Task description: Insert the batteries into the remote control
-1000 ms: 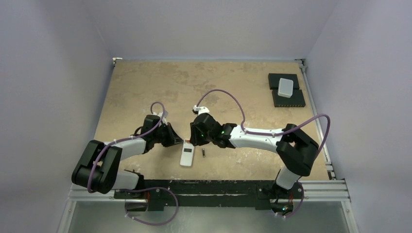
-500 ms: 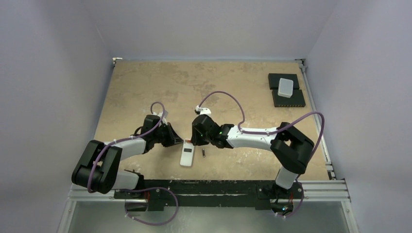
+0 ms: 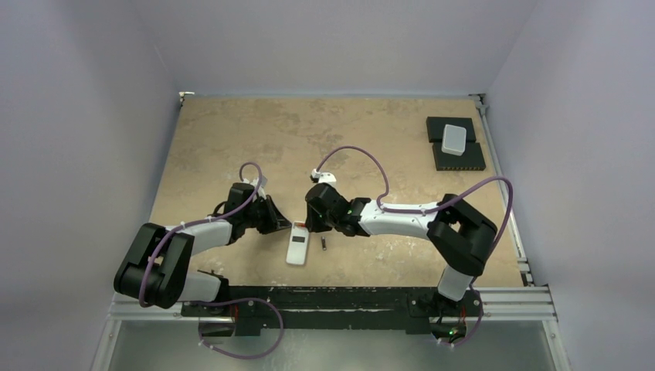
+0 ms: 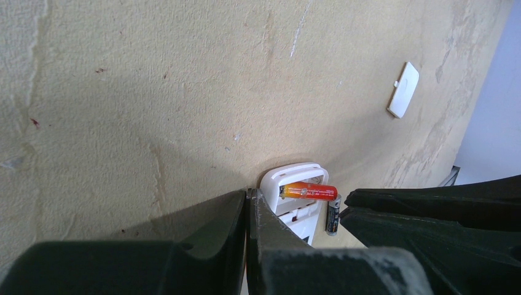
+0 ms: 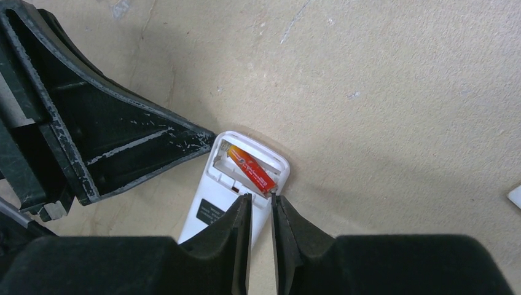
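Observation:
The remote control lies back up on the table with its battery bay open. One red-orange battery lies slanted in the bay, its near end on the rim; it also shows in the left wrist view. The second battery lies on the table just right of the remote. My left gripper is shut and empty, its tips against the remote's left edge. My right gripper has its jaws a narrow gap apart with nothing between them. Its tips are at the battery's raised end.
The loose white battery cover lies on the table beyond the remote. A plain white box sits on black pads at the far right. The two grippers stand close together over the remote.
The right arm's elbow has swung a little to the left and its gripper has edged down. The left arm, the remote and the loose battery have not moved.

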Controlling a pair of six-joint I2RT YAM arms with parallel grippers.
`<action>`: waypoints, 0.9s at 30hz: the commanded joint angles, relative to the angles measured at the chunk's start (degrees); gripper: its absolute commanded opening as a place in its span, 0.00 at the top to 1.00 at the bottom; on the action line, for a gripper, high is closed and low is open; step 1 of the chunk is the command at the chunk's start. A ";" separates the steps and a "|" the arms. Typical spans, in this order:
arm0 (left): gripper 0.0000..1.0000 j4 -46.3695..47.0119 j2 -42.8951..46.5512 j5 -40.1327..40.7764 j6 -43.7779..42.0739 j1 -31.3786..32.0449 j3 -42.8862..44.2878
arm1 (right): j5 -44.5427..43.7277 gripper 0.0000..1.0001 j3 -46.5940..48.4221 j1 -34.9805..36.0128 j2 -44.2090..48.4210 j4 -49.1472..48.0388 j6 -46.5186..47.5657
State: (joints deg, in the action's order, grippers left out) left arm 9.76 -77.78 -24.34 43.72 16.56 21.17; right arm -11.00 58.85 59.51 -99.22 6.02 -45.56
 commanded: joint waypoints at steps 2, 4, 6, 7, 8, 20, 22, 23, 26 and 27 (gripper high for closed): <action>0.98 1.72 0.61 -1.05 -1.23 0.19 0.57 | -1.48 0.75 1.26 -0.18 -0.27 -0.11 -1.26; 0.98 1.71 0.61 -0.99 -1.27 0.19 0.58 | -1.52 0.75 1.33 -0.18 -0.48 -0.11 -1.29; 0.98 1.72 0.61 -1.05 -1.27 0.14 0.55 | -1.41 0.75 1.44 -0.18 -0.68 -0.13 -1.35; 0.98 1.63 0.65 -1.10 -1.27 0.14 0.54 | -1.34 0.75 1.52 -0.18 -0.77 -0.13 -1.37; 0.98 1.63 0.57 -1.10 -1.25 0.14 0.55 | -1.46 0.76 1.53 -0.18 -0.80 -0.13 -1.44; 0.98 1.74 0.55 -1.05 -1.27 0.14 0.56 | -1.29 0.77 2.32 -0.27 -2.11 -0.32 -1.37; 0.98 1.70 0.52 -1.05 -1.26 0.15 0.54 | -1.22 0.77 2.30 -0.27 -2.16 -0.39 -1.37; 0.98 1.73 0.52 -1.00 -1.27 0.17 0.56 | -1.23 0.78 2.32 -0.27 -2.19 -0.47 -1.37; 0.98 1.66 0.48 -1.06 -1.27 0.14 0.54 | -1.02 0.78 2.36 -0.27 -2.12 -0.64 -1.37; 0.98 1.60 0.52 -1.02 -1.25 0.16 0.61 | -0.92 0.78 2.33 -0.27 -2.12 -0.72 -1.31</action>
State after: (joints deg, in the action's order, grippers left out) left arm 9.76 -77.78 -24.34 43.72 16.56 21.17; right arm -11.00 59.11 59.46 -101.73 6.00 -46.09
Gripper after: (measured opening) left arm 0.025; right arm 0.222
